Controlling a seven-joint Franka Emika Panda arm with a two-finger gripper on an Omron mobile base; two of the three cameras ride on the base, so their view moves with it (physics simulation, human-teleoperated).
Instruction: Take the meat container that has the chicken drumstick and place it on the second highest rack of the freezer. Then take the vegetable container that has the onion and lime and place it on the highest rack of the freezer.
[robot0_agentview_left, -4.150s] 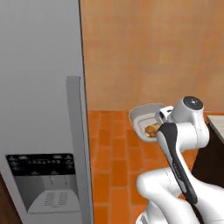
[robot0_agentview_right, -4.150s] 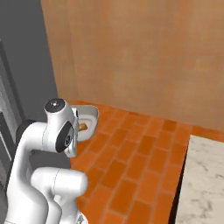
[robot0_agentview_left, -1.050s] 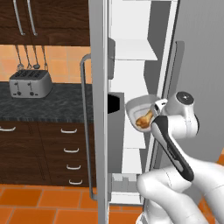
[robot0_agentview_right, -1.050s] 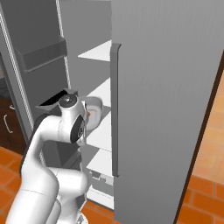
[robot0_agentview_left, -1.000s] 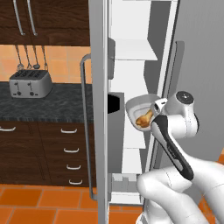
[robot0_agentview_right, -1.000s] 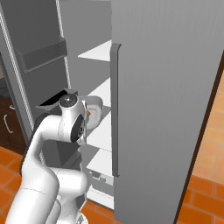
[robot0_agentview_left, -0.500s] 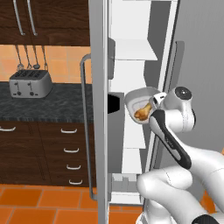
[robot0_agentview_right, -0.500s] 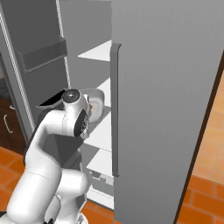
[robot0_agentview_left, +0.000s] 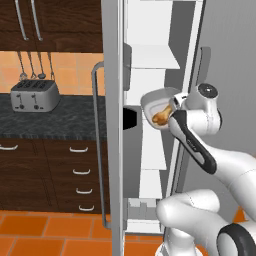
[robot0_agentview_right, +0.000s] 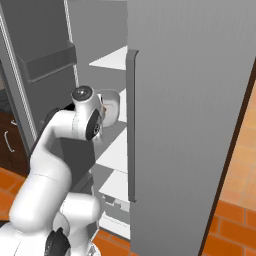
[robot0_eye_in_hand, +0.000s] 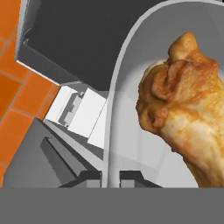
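End effector (robot0_eye_in_hand: 112, 177) clamps meat container (robot0_agentview_left: 156, 100) rim, raised inside freezer (robot0_agentview_left: 150, 60).

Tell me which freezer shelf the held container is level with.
The second shelf from the top: the container in the gripper hangs at its front edge, well below the top shelf.

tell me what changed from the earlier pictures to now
About four seconds ago the base faced a shut grey door and an orange wall; now it faces the open freezer. Over the last second the gripper, shut on the meat container, has raised it slightly and carried it toward the white shelves. The chicken drumstick stays in the container, and the grip stays closed.
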